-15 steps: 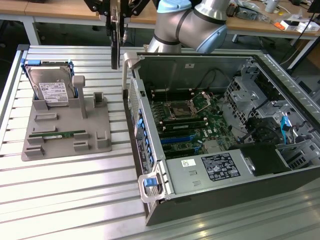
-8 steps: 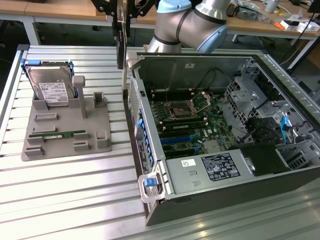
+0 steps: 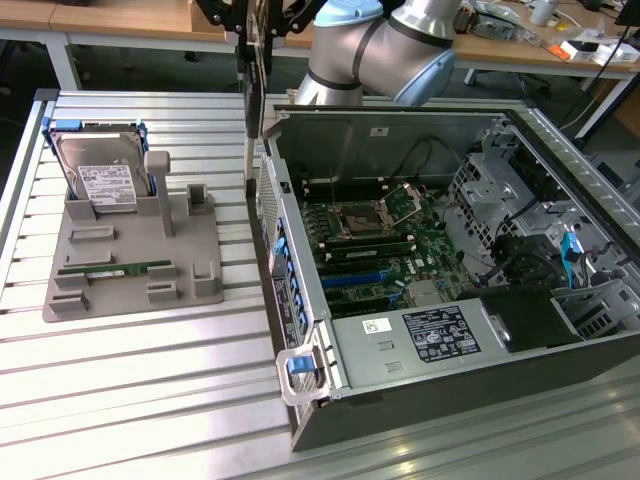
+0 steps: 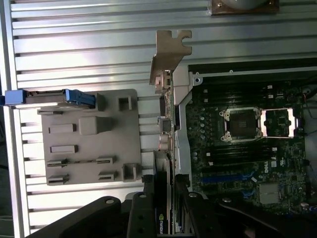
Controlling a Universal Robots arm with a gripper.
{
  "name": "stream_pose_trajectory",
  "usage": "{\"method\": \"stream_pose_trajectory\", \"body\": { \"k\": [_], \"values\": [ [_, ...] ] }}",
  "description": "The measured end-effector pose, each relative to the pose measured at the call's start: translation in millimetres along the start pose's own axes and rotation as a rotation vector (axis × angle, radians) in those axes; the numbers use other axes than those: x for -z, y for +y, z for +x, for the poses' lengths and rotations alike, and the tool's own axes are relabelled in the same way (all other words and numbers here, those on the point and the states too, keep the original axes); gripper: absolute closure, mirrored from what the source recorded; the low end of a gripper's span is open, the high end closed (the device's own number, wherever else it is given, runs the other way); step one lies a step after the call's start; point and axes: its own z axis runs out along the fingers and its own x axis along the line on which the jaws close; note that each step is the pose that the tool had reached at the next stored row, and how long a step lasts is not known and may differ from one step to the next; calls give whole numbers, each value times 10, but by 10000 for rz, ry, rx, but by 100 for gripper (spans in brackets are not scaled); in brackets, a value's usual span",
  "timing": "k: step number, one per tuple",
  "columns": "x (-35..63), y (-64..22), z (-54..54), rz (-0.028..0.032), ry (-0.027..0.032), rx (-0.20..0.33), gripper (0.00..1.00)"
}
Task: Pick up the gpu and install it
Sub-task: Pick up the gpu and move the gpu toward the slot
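Because the gpu (image 3: 257, 90) (image 4: 166, 148) is carried on edge above the gap between the grey fixture tray (image 3: 190, 270) and the open computer case (image 3: 420, 400), its metal bracket (image 4: 170, 54) could be caught on the case wall (image 3: 300, 270) if it is lowered before being brought over the motherboard (image 3: 390, 240). If the card is tilted in the grasp, the blue slots (image 3: 350, 280) could be missed or neighbouring parts scraped. A slip is also possible, since only one end is held. The fingers (image 4: 140, 218) are pinched on the gpu's flat faces, one on each side, at the end away from the bracket. The rest of the card is seen jutting beyond them, above the desk (image 3: 150, 380) near its far edge.
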Motion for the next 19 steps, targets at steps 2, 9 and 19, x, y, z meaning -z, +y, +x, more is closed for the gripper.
{"method": "stream_pose_trajectory", "body": {
  "k": [2,9,19],
  "values": [
    [-1,2,-22,0,0,0,73],
    [-4,9,-137,4,-1,0,73],
    [-8,19,-270,16,-2,1,73]
  ]
}}
